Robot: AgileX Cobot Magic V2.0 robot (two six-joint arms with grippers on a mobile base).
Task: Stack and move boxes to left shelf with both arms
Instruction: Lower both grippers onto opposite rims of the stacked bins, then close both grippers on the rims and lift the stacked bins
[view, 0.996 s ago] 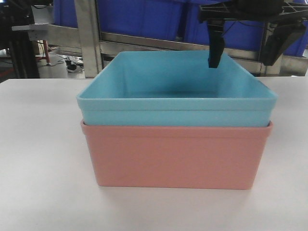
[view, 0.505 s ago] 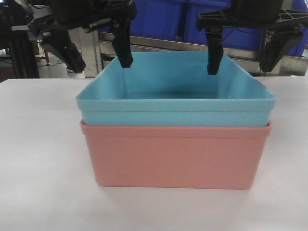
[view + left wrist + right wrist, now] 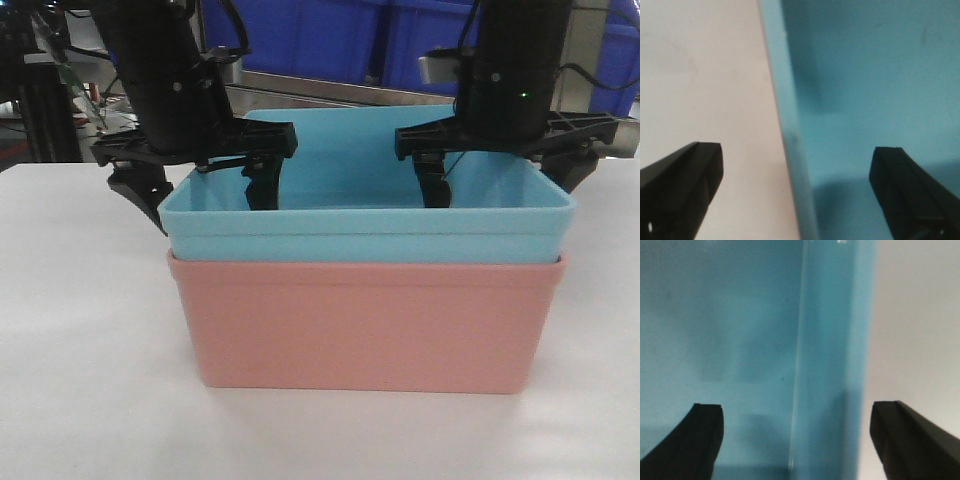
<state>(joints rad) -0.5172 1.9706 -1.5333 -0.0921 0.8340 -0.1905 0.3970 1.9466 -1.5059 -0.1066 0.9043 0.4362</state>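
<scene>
Currently both claws gape open: left claw (image 3: 205,195) and right claw (image 3: 507,180) each straddle a side wall of the turquoise tub (image 3: 365,215), nested in the pink tub (image 3: 365,325) on the table (image 3: 80,330) — placed so I can pinch and lift evenly

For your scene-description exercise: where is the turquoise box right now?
In the front view, centre, the turquoise box sits nested in the pink box on the white table.

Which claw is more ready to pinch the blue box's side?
Left, just barely. Both claws are open astride opposite walls of the turquoise box. The left claw has its wall midway between the fingers; the right claw has the rim nearly against its outer finger.
</scene>
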